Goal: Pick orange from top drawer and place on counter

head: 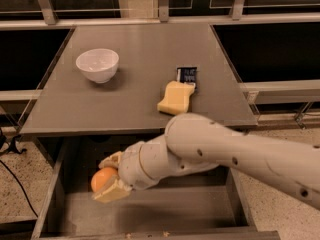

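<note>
Dim warm light from above; soft shadow right of the bowl (97, 64); lower left, the gripper (109, 178) clasps the orange (101, 179) over the shaded top drawer (150, 215)

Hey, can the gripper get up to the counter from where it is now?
Probably yes. The gripper, shut on the orange, is over the open top drawer, seemingly forward of the counter edge, so nothing looks to block lifting. Its front left is bare, away from bowl and sponge.
</note>
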Robot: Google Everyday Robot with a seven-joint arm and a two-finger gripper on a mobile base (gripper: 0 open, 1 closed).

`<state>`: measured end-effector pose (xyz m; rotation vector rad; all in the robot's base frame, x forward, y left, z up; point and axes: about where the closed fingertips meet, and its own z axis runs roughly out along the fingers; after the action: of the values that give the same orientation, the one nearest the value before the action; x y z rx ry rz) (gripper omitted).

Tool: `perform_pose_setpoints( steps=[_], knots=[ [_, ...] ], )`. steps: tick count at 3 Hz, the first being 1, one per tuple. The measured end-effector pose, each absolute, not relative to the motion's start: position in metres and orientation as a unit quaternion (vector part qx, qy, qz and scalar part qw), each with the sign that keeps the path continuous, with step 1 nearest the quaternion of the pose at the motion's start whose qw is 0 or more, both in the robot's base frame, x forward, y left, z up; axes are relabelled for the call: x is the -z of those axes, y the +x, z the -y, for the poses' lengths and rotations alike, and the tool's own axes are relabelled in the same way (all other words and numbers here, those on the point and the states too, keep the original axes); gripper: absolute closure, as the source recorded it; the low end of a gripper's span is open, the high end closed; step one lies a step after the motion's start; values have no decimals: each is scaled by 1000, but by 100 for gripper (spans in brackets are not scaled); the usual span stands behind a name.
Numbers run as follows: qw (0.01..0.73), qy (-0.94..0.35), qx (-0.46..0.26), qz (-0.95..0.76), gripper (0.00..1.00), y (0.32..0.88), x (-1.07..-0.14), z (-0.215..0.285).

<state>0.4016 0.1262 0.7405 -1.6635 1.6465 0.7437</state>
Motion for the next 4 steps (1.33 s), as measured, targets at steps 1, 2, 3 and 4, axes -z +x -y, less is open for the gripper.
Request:
perform_pose_setpoints(
  steps=[1, 2, 3, 4],
  knots=[
    [325, -658, -256, -629, 100, 435, -836, -132],
    [300, -678, -225, -632, 100, 459, -896, -137],
    [292, -677, -234, -634, 100, 457, -928, -149],
    [300, -671, -231, -638, 100, 456, -920, -147]
  ],
)
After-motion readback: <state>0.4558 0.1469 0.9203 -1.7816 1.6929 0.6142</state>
